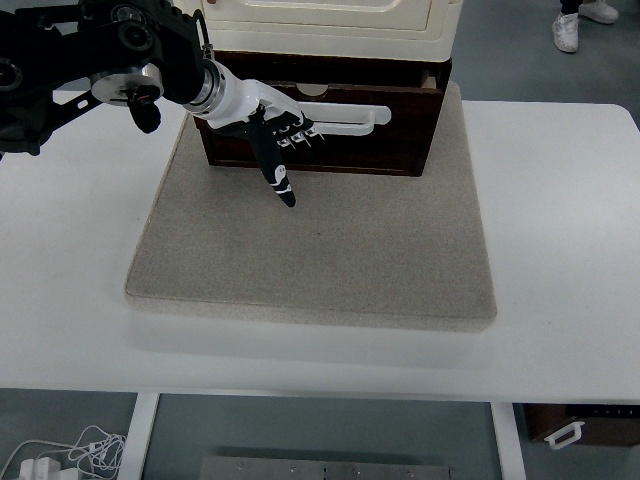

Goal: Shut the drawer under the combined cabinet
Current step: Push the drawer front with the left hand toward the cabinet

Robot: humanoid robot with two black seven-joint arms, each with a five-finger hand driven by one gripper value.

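The left hand [262, 125], fingers curled and grasping nothing, rests against the front of the dark wooden drawer [330, 115] at upper centre; the drawer protrudes slightly beneath the cream cabinet [330, 25].

drawer [330, 135]: dark brown wood, white handle | slightly open | under cream cabinet [330, 25], on mat

One cream cabinet [330, 25] (at twelve o'clock), one dark brown wooden drawer [320, 135], one grey square mat [320, 250], one white table [560, 250], one black-and-white robot hand [262, 130], two white shoes [580, 25].
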